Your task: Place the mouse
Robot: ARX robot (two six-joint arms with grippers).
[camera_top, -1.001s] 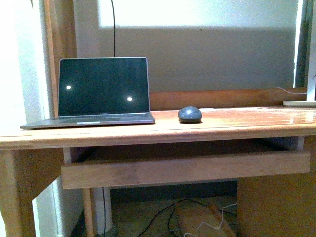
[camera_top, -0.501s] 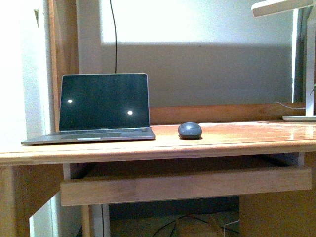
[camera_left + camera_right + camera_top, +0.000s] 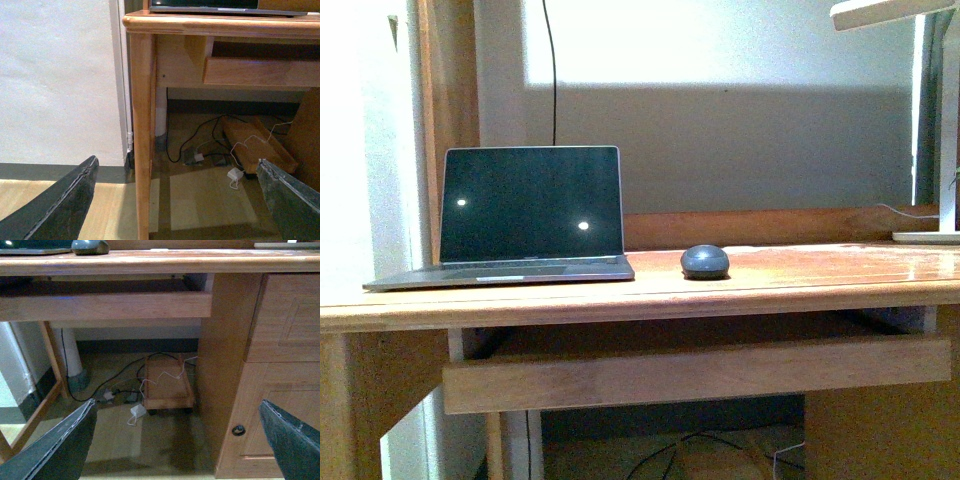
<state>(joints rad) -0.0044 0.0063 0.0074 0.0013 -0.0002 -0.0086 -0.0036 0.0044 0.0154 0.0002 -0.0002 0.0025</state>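
Observation:
The small dark grey mouse sits on the wooden desk, just right of the open laptop. It also shows in the right wrist view, at the desk's front edge. Neither arm shows in the front view. My left gripper is open and empty, low in front of the desk's left leg. My right gripper is open and empty, below the desk top, facing the space under the desk.
A pull-out tray hangs under the desk top. A drawer cabinet forms the desk's right side. Cables and a white adapter lie on the floor by a small wooden stand. A white lamp stands at the right.
The front view has shifted upward: laptop and mouse now sit lower in the frame and the lamp head has come into view. The mouse has not moved on the desk.

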